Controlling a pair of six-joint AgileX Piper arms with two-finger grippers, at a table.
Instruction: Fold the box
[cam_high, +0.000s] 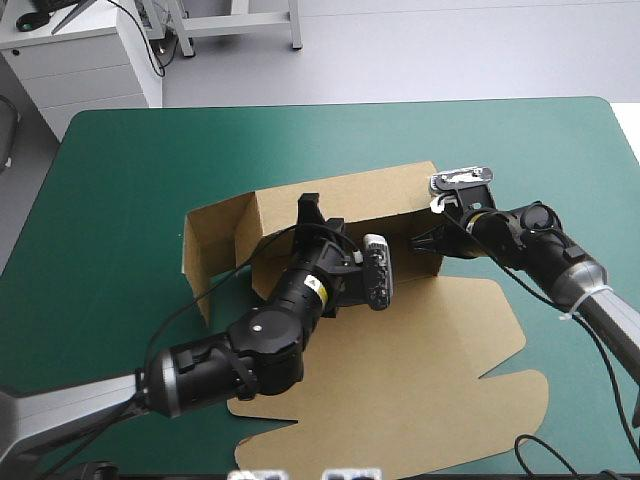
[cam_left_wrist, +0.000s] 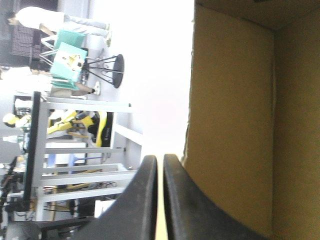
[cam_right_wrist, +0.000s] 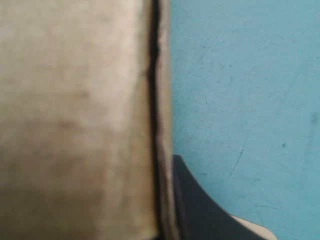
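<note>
Mid-fold at the centre of the table: the brown box (cam_high: 330, 200) sits with its far wall and left end wall raised while the lid (cam_high: 420, 360) lies flat toward the near-right corner. The left gripper (cam_left_wrist: 160, 159) reaches in from the near side to the long wall's top edge. Its black fingers are all but closed, with a thin brown sliver between them, but holding nothing. The right gripper (cam_high: 428, 240) clamps the right end wall near the corner; its wrist view shows one finger pressed flat to the wall's outer face and the board edge running up beside it. The step in hand looks like raising and tucking the walls, with the tray only partly formed. The next move probably calls for both arms to hold the corner square while a flap turns inward, since a loose wall could spring back. The teal-green cover (cam_high: 130, 160) is bare along the far and left sides, giving room to swing. The lid's lobes come close to the near edge, and the two wrists work near each other over the tray.
</note>
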